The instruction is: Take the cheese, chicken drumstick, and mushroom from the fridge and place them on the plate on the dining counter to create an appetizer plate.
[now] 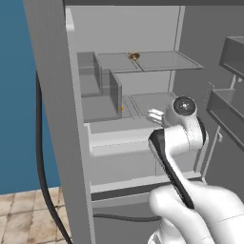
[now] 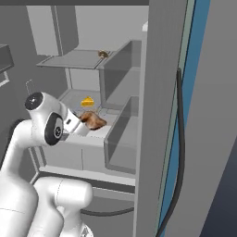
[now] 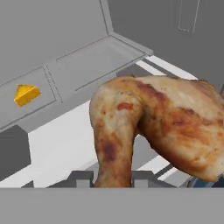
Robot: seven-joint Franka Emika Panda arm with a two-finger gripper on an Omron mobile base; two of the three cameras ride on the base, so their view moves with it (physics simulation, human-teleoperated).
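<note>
My gripper (image 3: 113,178) is shut on the chicken drumstick (image 3: 157,127), a glossy orange-brown piece held just above the fridge's middle shelf. From the right base view the drumstick (image 2: 94,120) juts out of the gripper (image 2: 82,124) in front of that shelf. Behind it on the same shelf lies the yellow cheese (image 2: 87,102), which the hand view shows at the far left (image 3: 26,95). The tan mushroom (image 1: 134,56) sits on the upper shelf (image 2: 102,54). The fridge (image 1: 47,95) stands open. The plate and the dining counter are out of view.
Translucent grey bins (image 1: 102,93) stand at the left of the fridge shelves. Door racks (image 1: 228,109) hang on the open door to the right. Pale drawers (image 1: 124,143) lie below the middle shelf. A black handle (image 1: 40,157) runs down the fridge's outer side.
</note>
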